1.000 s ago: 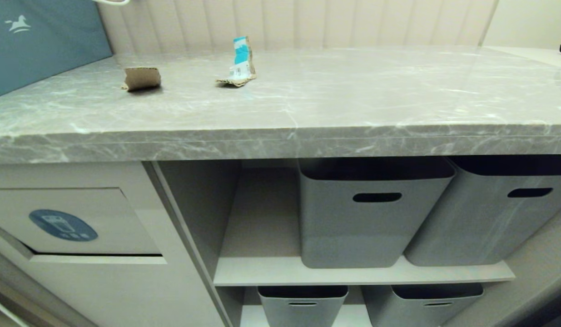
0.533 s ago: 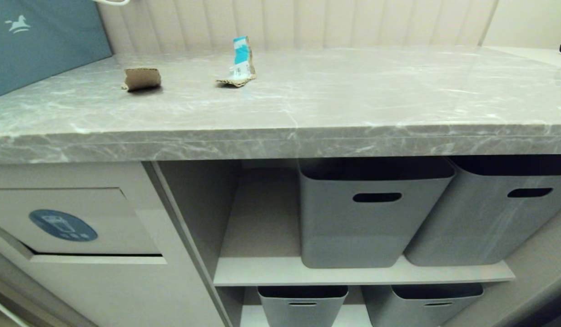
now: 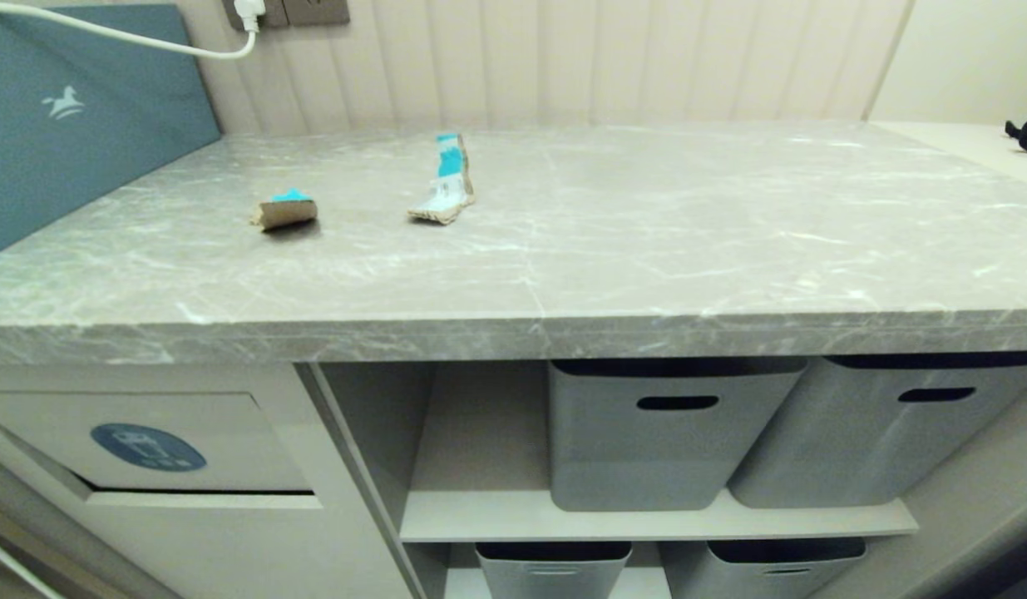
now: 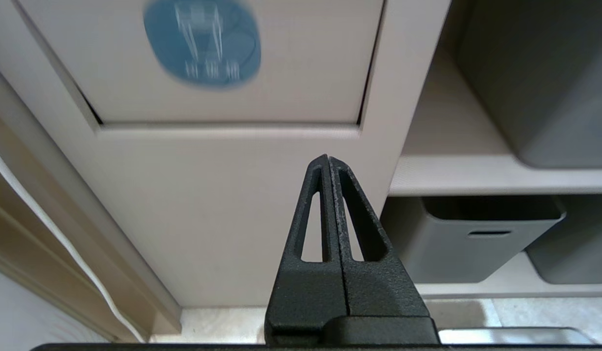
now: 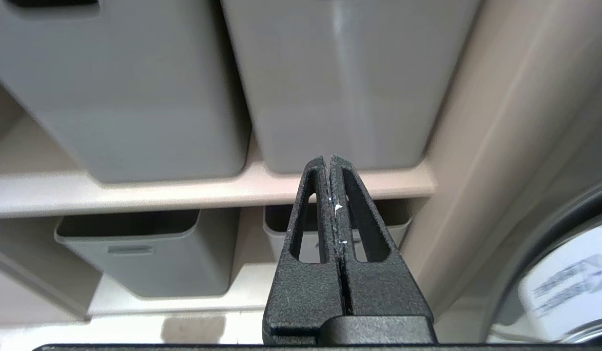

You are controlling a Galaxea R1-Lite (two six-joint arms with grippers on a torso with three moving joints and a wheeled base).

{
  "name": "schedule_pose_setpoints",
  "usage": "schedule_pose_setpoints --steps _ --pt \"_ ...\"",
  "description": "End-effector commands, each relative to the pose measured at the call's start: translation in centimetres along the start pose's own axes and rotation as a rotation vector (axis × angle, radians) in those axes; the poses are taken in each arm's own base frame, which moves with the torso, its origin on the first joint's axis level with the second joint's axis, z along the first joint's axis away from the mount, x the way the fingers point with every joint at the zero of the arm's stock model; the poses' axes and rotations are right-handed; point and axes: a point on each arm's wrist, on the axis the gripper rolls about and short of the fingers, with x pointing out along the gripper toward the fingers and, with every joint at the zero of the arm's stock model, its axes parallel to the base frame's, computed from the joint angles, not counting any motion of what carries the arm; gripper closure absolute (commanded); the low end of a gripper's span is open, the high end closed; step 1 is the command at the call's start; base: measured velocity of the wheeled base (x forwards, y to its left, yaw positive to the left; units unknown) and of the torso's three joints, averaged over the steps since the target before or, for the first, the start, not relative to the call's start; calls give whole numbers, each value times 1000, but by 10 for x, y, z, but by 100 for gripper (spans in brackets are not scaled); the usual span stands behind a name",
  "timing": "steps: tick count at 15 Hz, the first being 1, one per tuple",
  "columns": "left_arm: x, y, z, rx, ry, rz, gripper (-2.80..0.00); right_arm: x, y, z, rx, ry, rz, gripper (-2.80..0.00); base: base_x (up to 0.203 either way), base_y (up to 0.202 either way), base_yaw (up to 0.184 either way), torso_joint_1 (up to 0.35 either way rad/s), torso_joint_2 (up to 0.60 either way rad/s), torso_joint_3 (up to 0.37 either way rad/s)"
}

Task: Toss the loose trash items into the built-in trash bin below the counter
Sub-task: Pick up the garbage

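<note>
Blue box (image 3: 89, 125): stands at the far left of the counter (image 3: 563, 333), a white cable (image 3: 122, 37) running above it to a wall socket (image 3: 284, 10).
Bin flap (image 3: 155, 441): set in the beige cabinet front below the counter's left end, blue sticker showing, flap closed.
Left gripper (image 4: 328, 158): low before that cabinet front, just under the flap in the left wrist view; fingers pressed together, holding nothing.
Brown scrap (image 3: 286, 211): lies on the counter's left half, a sliver of teal now showing over its top edge.
Teal-and-white scrap (image 3: 446, 185): stands folded just right of the brown one, nearer the back wall; only these two scraps are in view.
Grey baskets (image 3: 671, 433): on the open shelves right of the bin, in two rows.
Right gripper (image 5: 328, 158): low before the baskets in the right wrist view; fingers pressed together, empty.
What changed: a second ago the counter sat higher in the head view and the socket was out of sight; the whole scene has dropped, so the camera has risen, not the scraps.
Meaning: the robot appears to be raising itself toward counter height; no scrap is picked up yet.
</note>
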Motion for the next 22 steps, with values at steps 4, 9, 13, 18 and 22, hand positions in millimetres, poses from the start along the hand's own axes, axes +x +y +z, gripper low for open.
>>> schedule_pose_setpoints --steps 4,9,13,18,22 --pt "0 0 0 -1 4 1 0 0 0 -1 1 3 -1 0 0 0 0 180 -472 -287" --pt "0 0 -1 -2 2 1 0 0 0 -1 6 4 -3 0 0 0 0 194 -470 -284" --pt "0 0 -1 -4 4 -1 0 0 0 -1 7 3 -3 0 0 0 0 214 -496 -281" --pt "0 0 0 -8 1 2 0 0 0 -1 7 3 -3 0 0 0 0 239 -520 -286" --pt "0 0 0 -10 1 2 0 0 0 -1 9 3 -3 0 0 0 0 255 -547 -301"
